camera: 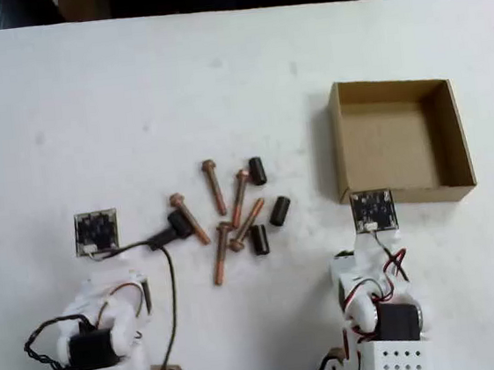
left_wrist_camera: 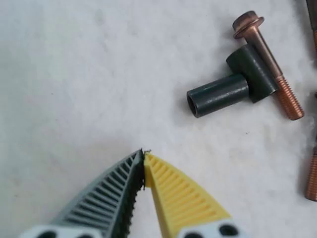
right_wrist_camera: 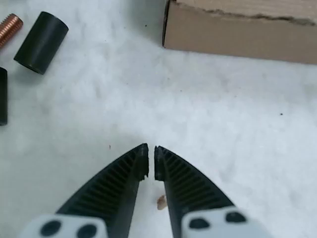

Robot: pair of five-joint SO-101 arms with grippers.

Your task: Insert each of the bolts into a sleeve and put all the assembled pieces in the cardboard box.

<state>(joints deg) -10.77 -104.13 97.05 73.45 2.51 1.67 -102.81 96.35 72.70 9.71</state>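
Several copper bolts (camera: 214, 187) lie scattered at the table's middle among black sleeves (camera: 279, 211). The open cardboard box (camera: 405, 188) stands to their right with nothing in it. My left gripper (left_wrist_camera: 143, 153) is shut and holds nothing, hovering over bare table short of two sleeves (left_wrist_camera: 218, 94) that lie together in an L. One of these sleeves (left_wrist_camera: 252, 72) rests against a bolt (left_wrist_camera: 290, 101). My right gripper (right_wrist_camera: 151, 161) is shut and holds nothing, near the box's wall (right_wrist_camera: 237, 32), with a sleeve (right_wrist_camera: 42, 34) off to one side.
The left arm (camera: 103, 333) and right arm (camera: 379, 304) sit at the table's near edge. A black cable (camera: 169, 281) runs from the front edge up toward the leftmost sleeves. The white tabletop (camera: 88, 104) is bare on the far side and the left.
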